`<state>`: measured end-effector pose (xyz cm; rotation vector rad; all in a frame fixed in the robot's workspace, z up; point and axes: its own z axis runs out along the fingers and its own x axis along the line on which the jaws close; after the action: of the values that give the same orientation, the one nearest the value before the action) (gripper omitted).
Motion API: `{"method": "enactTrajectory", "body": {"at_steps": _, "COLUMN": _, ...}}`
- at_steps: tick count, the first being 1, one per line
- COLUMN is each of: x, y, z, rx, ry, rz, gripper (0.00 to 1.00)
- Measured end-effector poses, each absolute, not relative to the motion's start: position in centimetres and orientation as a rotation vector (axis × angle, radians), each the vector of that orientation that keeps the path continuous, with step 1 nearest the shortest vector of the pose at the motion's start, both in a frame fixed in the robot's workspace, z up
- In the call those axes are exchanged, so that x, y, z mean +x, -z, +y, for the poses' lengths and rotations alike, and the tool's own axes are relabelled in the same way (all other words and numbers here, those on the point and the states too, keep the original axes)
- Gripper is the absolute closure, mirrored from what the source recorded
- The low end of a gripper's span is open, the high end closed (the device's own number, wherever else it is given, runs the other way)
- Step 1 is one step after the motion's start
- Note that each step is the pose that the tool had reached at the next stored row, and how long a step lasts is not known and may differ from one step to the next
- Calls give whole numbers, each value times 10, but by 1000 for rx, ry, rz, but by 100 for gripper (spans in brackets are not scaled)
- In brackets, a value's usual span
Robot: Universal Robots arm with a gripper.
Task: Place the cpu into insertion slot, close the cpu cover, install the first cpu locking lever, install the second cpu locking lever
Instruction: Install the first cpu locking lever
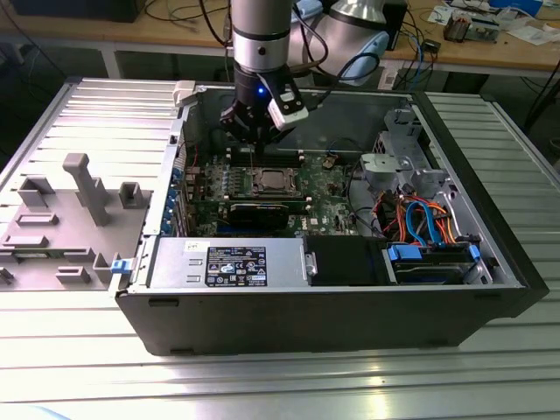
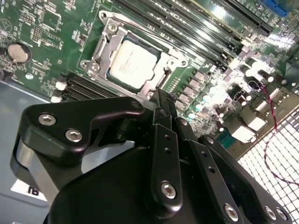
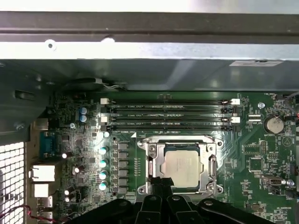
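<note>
The cpu (image 3: 182,165) (image 2: 132,63) lies flat in the insertion slot (image 1: 271,182), silver top up. The cpu cover (image 3: 154,158) (image 2: 108,43) is down around it as a silver frame. Thin wire levers (image 3: 177,137) run along the frame's edges; I cannot tell whether they are latched. My gripper (image 1: 253,149) (image 3: 161,182) (image 2: 161,97) hangs over the motherboard with its black fingers (image 2: 164,140) pressed together and nothing between them. Its tip stands at the edge of the slot, by one corner of the cover; contact cannot be made out.
Black memory slots (image 3: 168,114) run beside the socket, and a coin battery (image 3: 272,124) sits further off. The open case holds a power supply (image 1: 227,262), a drive cage (image 1: 394,166) and cables (image 1: 420,219). A grey fixture tray (image 1: 70,210) lies at the exterior view's left.
</note>
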<state>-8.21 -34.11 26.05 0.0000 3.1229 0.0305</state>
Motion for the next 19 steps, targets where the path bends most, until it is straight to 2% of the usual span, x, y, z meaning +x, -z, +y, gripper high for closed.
{"method": "enactTrajectory", "body": {"at_steps": 19, "x": -92, "y": -260, "z": -341, "rx": 0, "ry": -33, "rz": 3121, "gripper": 89}}
